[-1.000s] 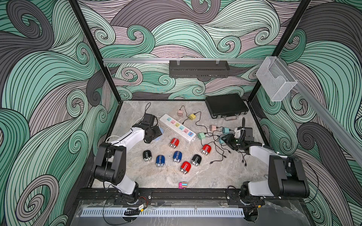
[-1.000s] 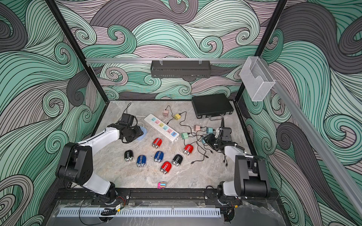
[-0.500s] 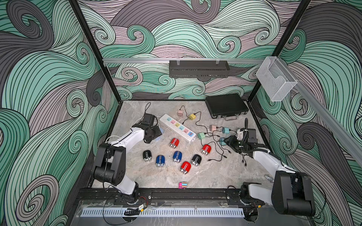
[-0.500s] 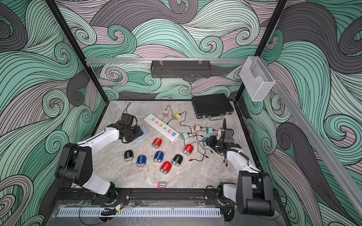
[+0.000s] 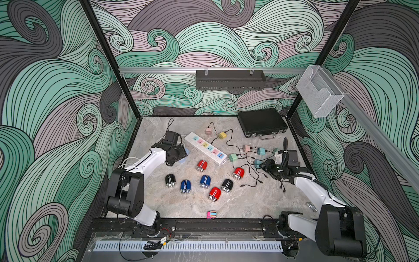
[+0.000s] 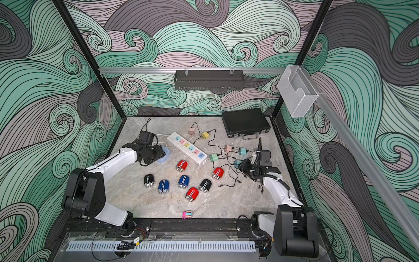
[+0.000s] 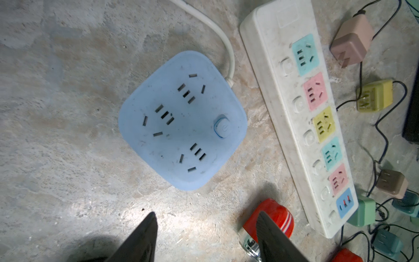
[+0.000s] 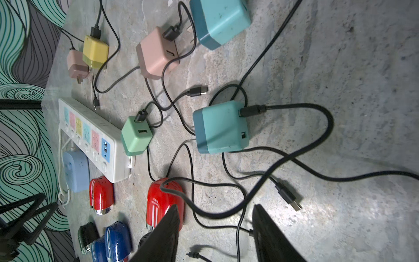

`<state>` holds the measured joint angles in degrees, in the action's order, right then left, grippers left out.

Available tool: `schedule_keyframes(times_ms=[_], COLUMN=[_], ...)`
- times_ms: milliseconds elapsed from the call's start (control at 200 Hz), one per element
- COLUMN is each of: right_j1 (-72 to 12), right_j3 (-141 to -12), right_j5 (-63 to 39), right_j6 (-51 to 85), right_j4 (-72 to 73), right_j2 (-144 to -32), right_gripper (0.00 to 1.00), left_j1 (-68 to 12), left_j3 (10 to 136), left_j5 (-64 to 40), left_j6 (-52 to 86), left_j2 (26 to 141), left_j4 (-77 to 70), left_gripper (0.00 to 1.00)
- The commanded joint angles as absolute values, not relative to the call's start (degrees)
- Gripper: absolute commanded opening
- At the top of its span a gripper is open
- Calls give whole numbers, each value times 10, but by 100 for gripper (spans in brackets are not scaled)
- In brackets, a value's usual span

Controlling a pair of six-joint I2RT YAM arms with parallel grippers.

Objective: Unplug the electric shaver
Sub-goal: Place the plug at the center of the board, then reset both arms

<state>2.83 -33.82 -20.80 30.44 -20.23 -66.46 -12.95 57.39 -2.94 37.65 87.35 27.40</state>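
Several small electric shavers in red, blue and black lie mid-table. Black cables run up to and over one red shaver (image 5: 238,172) (image 8: 164,202), and the view does not show whether any cable is plugged into it. My right gripper (image 8: 215,206) (image 5: 264,164) hovers open just right of that shaver, with nothing held. A thick black cable (image 8: 226,214) loops across the floor beyond its fingertips. My left gripper (image 7: 206,213) (image 5: 179,156) is open and empty above bare table, beside a blue square socket block (image 7: 181,120). Another red shaver (image 7: 272,215) lies by one of its fingers.
A white power strip (image 5: 205,148) with coloured sockets lies diagonally between the arms. Pink, yellow, green (image 8: 136,136) and teal (image 8: 221,127) chargers with tangled cables crowd the right half. A black case (image 5: 261,122) sits back right. A small striped block (image 5: 211,214) lies at the front edge.
Both grippers have opened wider. The right arm's base and elbow have swung rightward while its gripper stayed over the cables. The left arm has hardly moved.
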Motion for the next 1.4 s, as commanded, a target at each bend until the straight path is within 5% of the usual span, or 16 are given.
schedule_keyframes(times_ms=[0, 666, 946, 1391], right_j1=[30, 26, 25, 23], right_j3=[-355, -434, -510, -581], right_j5=[-189, -146, -131, -67], right_j6=[291, 259, 245, 251], right_j4=[-240, -283, -284, -249], right_j2=[-638, -607, -664, -752], right_gripper=[57, 77, 99, 100], left_j1=[-134, -134, -134, -118], left_j3=[603, 659, 689, 732], left_j5=[-18, 23, 79, 141], left_j6=[358, 328, 326, 300], left_j2=[857, 838, 837, 877], left_j4=[300, 336, 356, 350], left_gripper=[70, 86, 93, 95])
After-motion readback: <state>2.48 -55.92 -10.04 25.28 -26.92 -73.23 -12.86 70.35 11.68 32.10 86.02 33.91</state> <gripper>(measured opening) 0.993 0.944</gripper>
